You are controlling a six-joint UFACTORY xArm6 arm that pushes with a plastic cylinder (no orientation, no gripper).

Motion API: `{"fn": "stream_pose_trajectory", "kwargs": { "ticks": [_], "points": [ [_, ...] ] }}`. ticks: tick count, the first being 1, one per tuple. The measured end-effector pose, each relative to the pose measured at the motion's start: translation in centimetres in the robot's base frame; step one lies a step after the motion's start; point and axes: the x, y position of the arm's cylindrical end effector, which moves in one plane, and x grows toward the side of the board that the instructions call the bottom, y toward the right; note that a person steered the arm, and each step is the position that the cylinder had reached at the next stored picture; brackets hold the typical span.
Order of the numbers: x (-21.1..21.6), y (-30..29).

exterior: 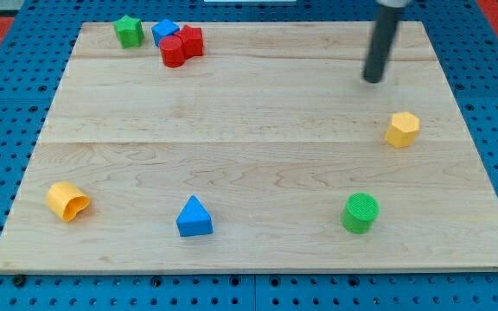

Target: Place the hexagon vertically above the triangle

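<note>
Toward the view's upper right, my tip (pixel 373 80) sits on the wooden board (pixel 249 95), up and a bit left of the yellow hexagon (pixel 402 129), near but apart from it; no pincer on this rig, just a bare rod, so nothing is held. Yellow hexagon lies at the right side, mid-height. Blue triangle (pixel 194 217) is low on the board, left of centre, well apart from the hexagon. Step looks like the approach, push not begun. Next move likely calls for getting the tip round to the hexagon's right side, then shoving it leftward across the board until it lines up above the triangle. Path between looks bare. Other blocks: green cylinder (pixel 360 212) lower right, below the hexagon, out of the way unless the push drifts down; orange block (pixel 67 200) lower left; green star (pixel 129 31), blue block (pixel 164 32) and two red blocks (pixel 181 46) clustered top left, the last three touching, far from the route
</note>
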Motion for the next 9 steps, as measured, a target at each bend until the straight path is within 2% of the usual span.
{"fn": "stream_pose_trajectory", "kwargs": {
  "ticks": [1,2,3,4,5,7,8,9],
  "points": [
    [2.3,1.7],
    [8.1,1.1],
    [14.5,-0.5],
    [17.0,-5.3],
    [14.9,-6.8],
    [15.0,-13.4],
    [14.9,-10.1],
    [19.6,-21.8]
  ]
}}
